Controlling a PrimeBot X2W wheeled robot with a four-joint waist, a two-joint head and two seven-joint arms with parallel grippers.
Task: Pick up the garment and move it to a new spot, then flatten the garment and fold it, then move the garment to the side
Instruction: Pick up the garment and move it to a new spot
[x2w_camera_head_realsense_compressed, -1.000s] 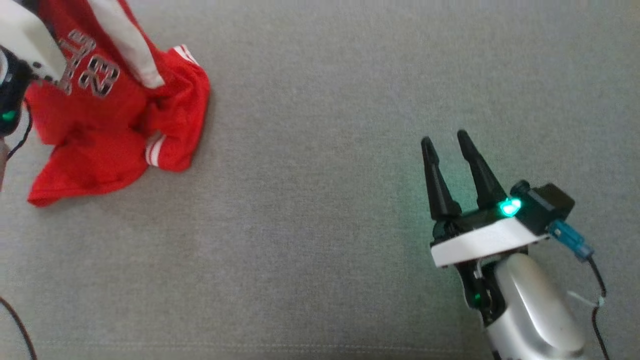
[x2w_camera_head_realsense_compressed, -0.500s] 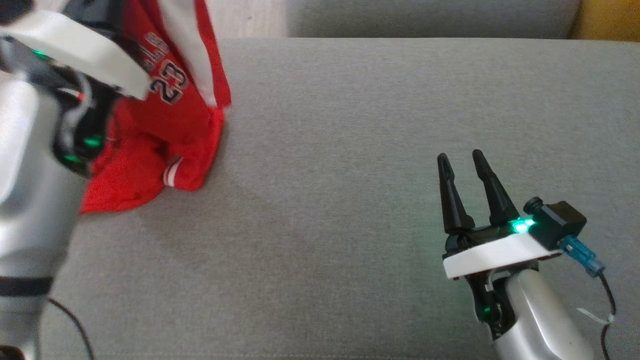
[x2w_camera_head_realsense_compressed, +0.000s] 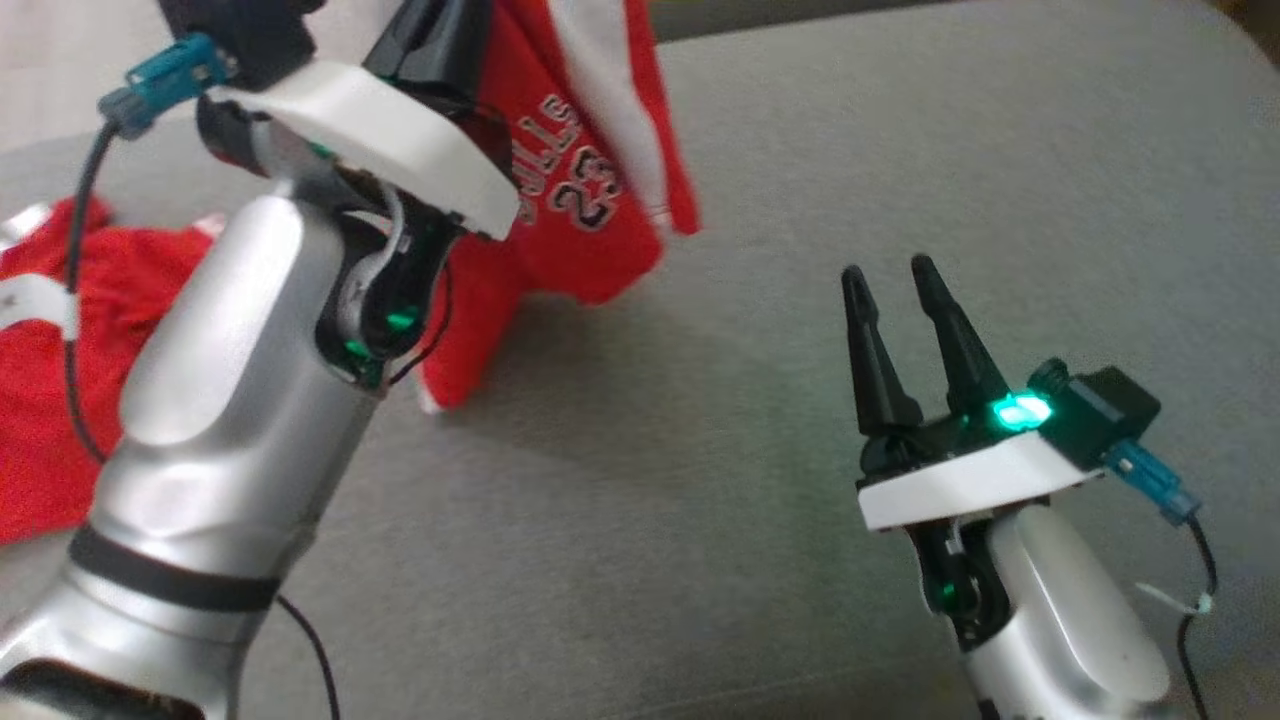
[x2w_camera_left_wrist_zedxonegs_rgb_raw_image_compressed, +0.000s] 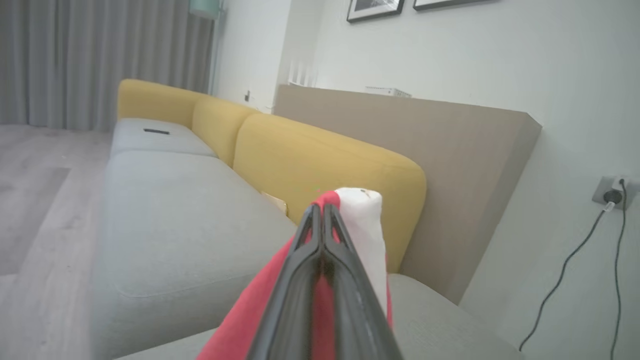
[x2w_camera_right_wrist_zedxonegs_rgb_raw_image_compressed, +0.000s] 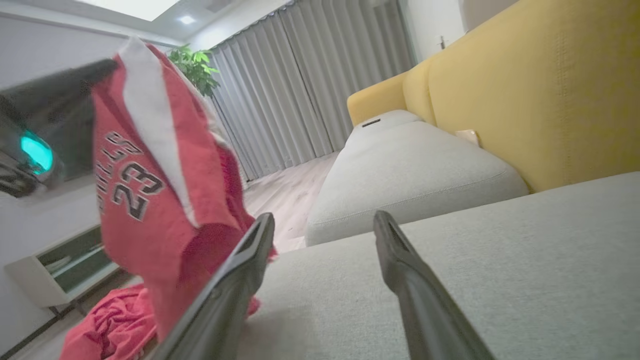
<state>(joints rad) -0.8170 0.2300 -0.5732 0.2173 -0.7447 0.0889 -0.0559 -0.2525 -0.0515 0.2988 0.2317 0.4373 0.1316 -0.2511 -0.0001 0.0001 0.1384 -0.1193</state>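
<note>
The garment (x2w_camera_head_realsense_compressed: 585, 200) is a red jersey with white trim and the number 23. It hangs above the grey cushion from my left gripper (x2w_camera_head_realsense_compressed: 450, 35), which is shut on its top edge. In the left wrist view the left gripper (x2w_camera_left_wrist_zedxonegs_rgb_raw_image_compressed: 323, 210) pinches red and white cloth (x2w_camera_left_wrist_zedxonegs_rgb_raw_image_compressed: 362, 230) between closed fingers. More red cloth (x2w_camera_head_realsense_compressed: 50, 400) lies on the cushion behind my left arm; I cannot tell whether it is the same piece. My right gripper (x2w_camera_head_realsense_compressed: 890, 280) stands open and empty, low at the right. In the right wrist view the jersey (x2w_camera_right_wrist_zedxonegs_rgb_raw_image_compressed: 145, 200) dangles left of its fingers (x2w_camera_right_wrist_zedxonegs_rgb_raw_image_compressed: 250, 250).
The grey sofa seat (x2w_camera_head_realsense_compressed: 700, 520) stretches between the arms. Yellow backrests (x2w_camera_left_wrist_zedxonegs_rgb_raw_image_compressed: 325, 165) run along the far side. A wall socket with a cable (x2w_camera_left_wrist_zedxonegs_rgb_raw_image_compressed: 610, 195) is to the right. A low cabinet (x2w_camera_right_wrist_zedxonegs_rgb_raw_image_compressed: 65, 265) and curtains (x2w_camera_right_wrist_zedxonegs_rgb_raw_image_compressed: 310, 80) stand beyond the sofa's end.
The head view has shifted. My left arm has raised the jersey off the cushion and carried it closer to the right gripper. The right gripper stays open but has risen and turned a little.
</note>
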